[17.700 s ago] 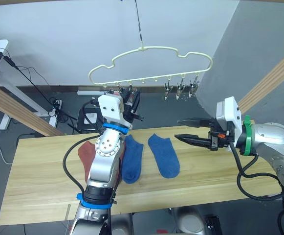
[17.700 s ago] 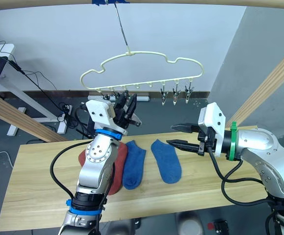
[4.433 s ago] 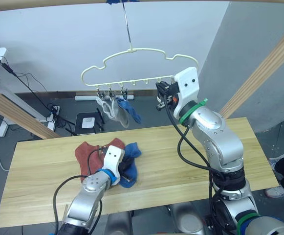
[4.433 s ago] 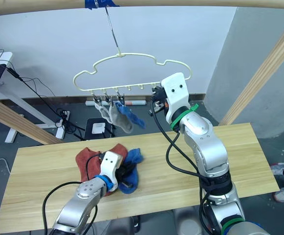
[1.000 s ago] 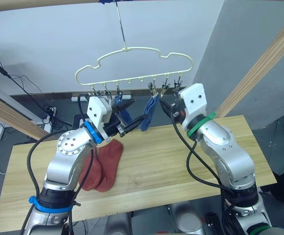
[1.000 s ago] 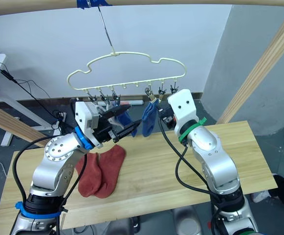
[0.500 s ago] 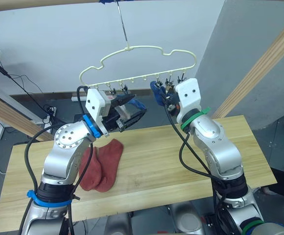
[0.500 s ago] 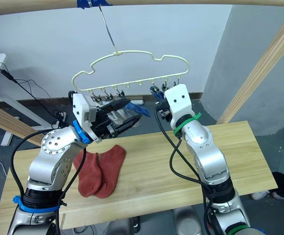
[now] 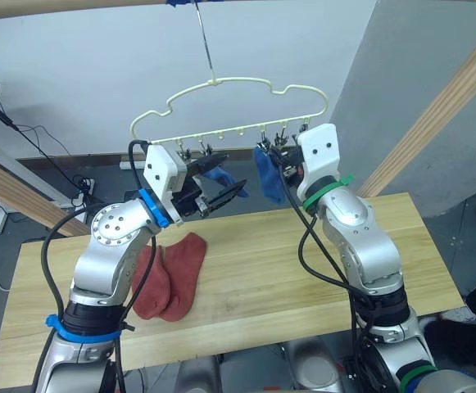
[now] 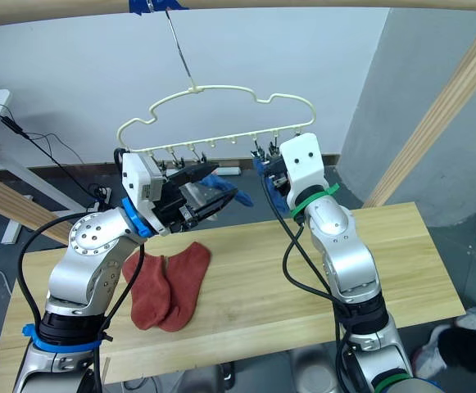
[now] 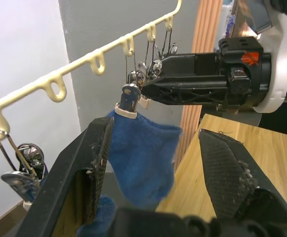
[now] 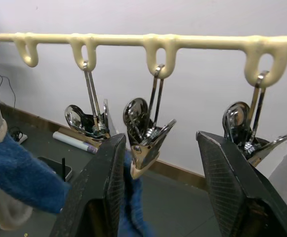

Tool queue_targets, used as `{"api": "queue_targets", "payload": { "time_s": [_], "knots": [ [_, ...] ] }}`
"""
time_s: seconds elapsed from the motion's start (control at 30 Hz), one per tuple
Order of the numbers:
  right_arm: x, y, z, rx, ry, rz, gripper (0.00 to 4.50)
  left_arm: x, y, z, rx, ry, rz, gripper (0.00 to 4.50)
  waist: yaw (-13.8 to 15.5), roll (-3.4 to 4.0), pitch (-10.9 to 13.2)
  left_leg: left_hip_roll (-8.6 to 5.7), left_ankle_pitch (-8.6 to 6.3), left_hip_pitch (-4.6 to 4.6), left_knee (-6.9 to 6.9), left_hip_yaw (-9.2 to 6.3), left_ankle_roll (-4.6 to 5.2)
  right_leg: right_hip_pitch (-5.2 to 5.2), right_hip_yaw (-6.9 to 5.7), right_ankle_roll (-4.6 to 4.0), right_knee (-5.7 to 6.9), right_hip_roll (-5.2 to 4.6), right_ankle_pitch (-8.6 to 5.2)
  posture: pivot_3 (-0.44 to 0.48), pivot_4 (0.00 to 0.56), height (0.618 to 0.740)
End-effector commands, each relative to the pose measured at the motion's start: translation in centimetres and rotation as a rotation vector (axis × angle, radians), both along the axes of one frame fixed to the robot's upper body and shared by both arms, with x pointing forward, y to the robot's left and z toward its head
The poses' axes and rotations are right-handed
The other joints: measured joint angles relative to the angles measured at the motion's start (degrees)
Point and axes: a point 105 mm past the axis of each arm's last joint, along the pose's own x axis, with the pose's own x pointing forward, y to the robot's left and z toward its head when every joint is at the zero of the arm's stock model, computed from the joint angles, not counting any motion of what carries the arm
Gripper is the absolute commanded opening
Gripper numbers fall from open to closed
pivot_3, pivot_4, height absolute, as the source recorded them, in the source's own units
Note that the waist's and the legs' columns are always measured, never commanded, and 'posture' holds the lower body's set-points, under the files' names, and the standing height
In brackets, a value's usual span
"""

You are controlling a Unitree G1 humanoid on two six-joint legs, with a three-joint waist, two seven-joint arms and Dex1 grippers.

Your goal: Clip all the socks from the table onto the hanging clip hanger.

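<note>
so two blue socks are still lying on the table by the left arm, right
Not quite: the two socks lying on the table by the left arm are rust-red, not blue. The left eye view shows them side by side. The blue sock there hangs from a clip on the hanger.

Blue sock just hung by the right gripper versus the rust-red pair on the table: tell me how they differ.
The blue sock hangs from a clip on the clip hanger; the rust-red socks lie flat on the table. It hangs alone from its clip, while the red two lie overlapping side by side. Colour differs: blue against rust-red. Both are short ankle socks of soft fabric.
</note>
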Motion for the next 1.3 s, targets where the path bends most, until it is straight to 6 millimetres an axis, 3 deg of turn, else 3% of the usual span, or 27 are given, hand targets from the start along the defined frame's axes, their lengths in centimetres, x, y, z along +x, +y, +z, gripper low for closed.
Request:
{"api": "queue_targets", "payload": {
  "time_s": [0.03, 0.33, 1.3],
  "knots": [
    [-0.1, -0.2, 1.6, 0.069, -0.035, -0.009, 2.35, -0.3, -0.2, 0.9, 0.002, -0.048, -0.010, 3.05, 0.0, 0.00, 0.0, 0.00, 0.00, 0.00, 0.00, 0.00, 0.00, -0.01, 0.00, 0.00, 0.01, 0.00, 0.00, -0.261, 0.237, 0.733],
    [0.2, -0.2, 1.7, 0.182, 0.029, -0.028, 2.35, -0.3, -0.3, 1.2, 0.002, -0.054, -0.018, 3.05, 0.0, 0.01, 0.0, 0.00, 0.00, 0.00, 0.02, -0.01, 0.00, -0.01, 0.00, 0.00, 0.05, 0.00, 0.00, -0.261, 0.237, 0.733],
    [-1.1, 0.1, 2.4, 0.230, 0.037, -0.028, 2.35, -0.2, -0.9, 1.2, -0.003, -0.052, -0.040, 3.05, -0.1, 0.00, -0.1, -0.01, 0.01, 0.00, 0.03, 0.00, 0.00, -0.04, 0.01, 0.00, 0.11, 0.00, 0.00, -0.279, 0.233, 0.733]
  ]
}}
